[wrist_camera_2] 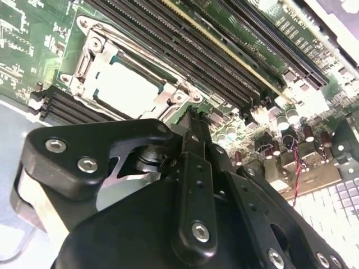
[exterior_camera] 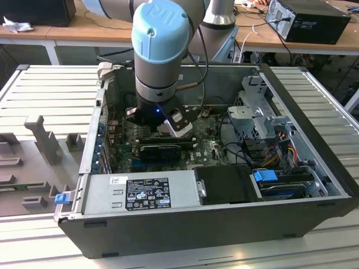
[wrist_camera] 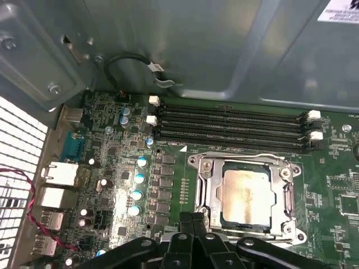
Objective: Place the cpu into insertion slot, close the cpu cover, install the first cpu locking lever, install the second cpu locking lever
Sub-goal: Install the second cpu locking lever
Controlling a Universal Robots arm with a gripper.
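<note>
Pale beige-silver square cpu (wrist_camera: 245, 200) seated in silver-rimmed insertion slot (wrist_camera: 203, 190), thin silvery cpu cover (wrist_camera: 291, 197) down; my black pincer (wrist_camera: 193, 219) pressed together, empty, lever step in hand

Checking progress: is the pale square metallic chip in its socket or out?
In: the pale square chip lies flat inside the silvery-rimmed socket, framed by it.

My gripper (wrist_camera: 193, 221) looks like matt black plastic. The cpu (wrist_camera: 247, 192) has a dull, pale metal face inside the shiny silvery metal cpu cover (wrist_camera: 244, 163). Around them lies a glossy green circuit board (wrist_camera: 331, 188).
</note>
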